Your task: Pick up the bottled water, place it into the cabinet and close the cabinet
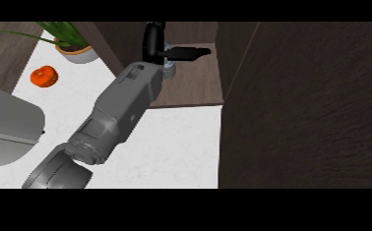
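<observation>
My left hand (155, 41) reaches into the open cabinet (195, 85) at the top middle, on a grey forearm that comes in from the lower left. Its fingers point straight up the view and the thumb sticks out to the right, so the hand is open. The bottled water (169, 68) shows only as a pale bluish sliver just right of the wrist, on the cabinet's brown floor; most of it is hidden behind the hand and forearm. I cannot tell whether the hand touches it. The right hand does not show.
The cabinet's dark door (305, 102) stands open and fills the right side. On the white counter (174, 146) are an orange fruit (44, 76), a potted plant (73, 48) and a grey rounded object (16, 127) at the left edge.
</observation>
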Robot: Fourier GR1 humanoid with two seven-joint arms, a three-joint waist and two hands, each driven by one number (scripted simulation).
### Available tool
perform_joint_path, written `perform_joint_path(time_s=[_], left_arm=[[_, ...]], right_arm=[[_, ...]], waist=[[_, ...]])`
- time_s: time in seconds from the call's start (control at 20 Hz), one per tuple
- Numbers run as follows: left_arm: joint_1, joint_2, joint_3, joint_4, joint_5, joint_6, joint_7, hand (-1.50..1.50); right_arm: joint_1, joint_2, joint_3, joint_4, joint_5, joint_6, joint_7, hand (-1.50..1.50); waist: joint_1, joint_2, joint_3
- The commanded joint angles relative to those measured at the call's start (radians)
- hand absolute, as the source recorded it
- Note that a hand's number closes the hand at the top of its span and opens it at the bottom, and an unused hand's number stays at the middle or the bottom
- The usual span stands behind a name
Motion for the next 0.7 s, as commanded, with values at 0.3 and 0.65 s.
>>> perform_joint_path(time_s=[0.3,0.65], left_arm=[[0.183,-0.016,-0.102,-0.212,0.045,-0.010,0.015,-1.50],[0.368,-0.016,-0.266,-0.491,0.147,-0.078,0.064,-1.50]], right_arm=[[0.069,0.022,0.083,-0.132,0.021,-0.023,0.056,-1.50],[-0.008,0.026,0.090,-0.111,0.019,-0.063,0.112,-1.50]], waist=[[0.027,-0.021,0.000],[0.038,-0.020,0.000]])
